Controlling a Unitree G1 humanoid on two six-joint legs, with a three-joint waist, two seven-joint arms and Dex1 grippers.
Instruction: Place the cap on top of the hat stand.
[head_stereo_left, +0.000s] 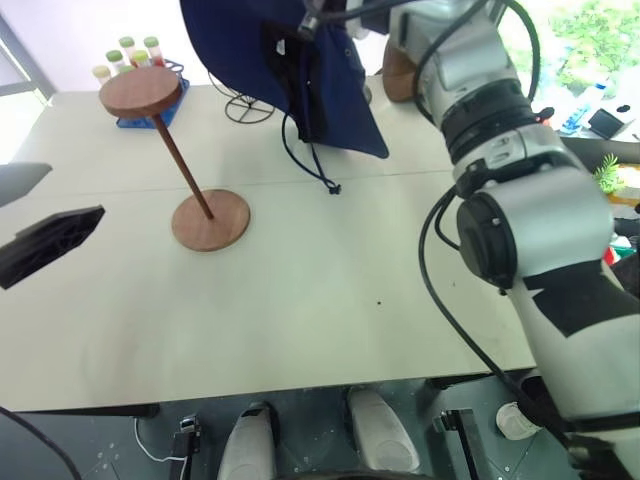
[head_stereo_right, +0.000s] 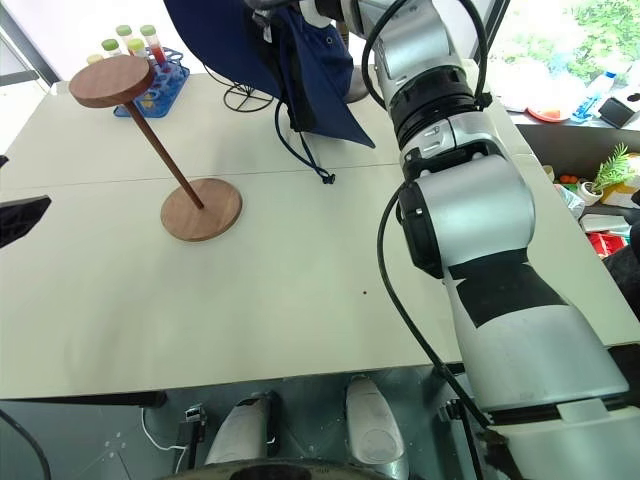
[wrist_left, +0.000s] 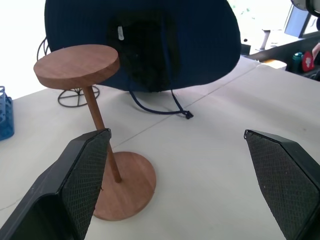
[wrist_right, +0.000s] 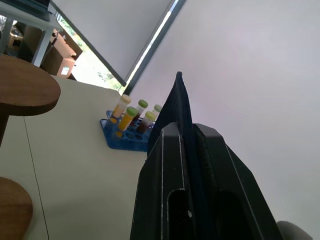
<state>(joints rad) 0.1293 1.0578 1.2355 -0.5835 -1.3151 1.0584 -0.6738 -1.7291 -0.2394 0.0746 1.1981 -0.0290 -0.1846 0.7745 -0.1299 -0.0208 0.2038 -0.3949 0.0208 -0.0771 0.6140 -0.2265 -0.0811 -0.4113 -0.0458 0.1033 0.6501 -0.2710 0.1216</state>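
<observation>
The right end effector (wrist_right: 187, 150), at top centre of the head view, is clenched on the cap's (head_stereo_left: 250, 60) brim, so the cap hangs above the surface (head_stereo_left: 330, 300). The left end effector (wrist_left: 185, 185) stands released. The hat stand (head_stereo_left: 190, 165) rests upper left, bare-topped, near a blue tube rack (head_stereo_left: 150, 100).
</observation>
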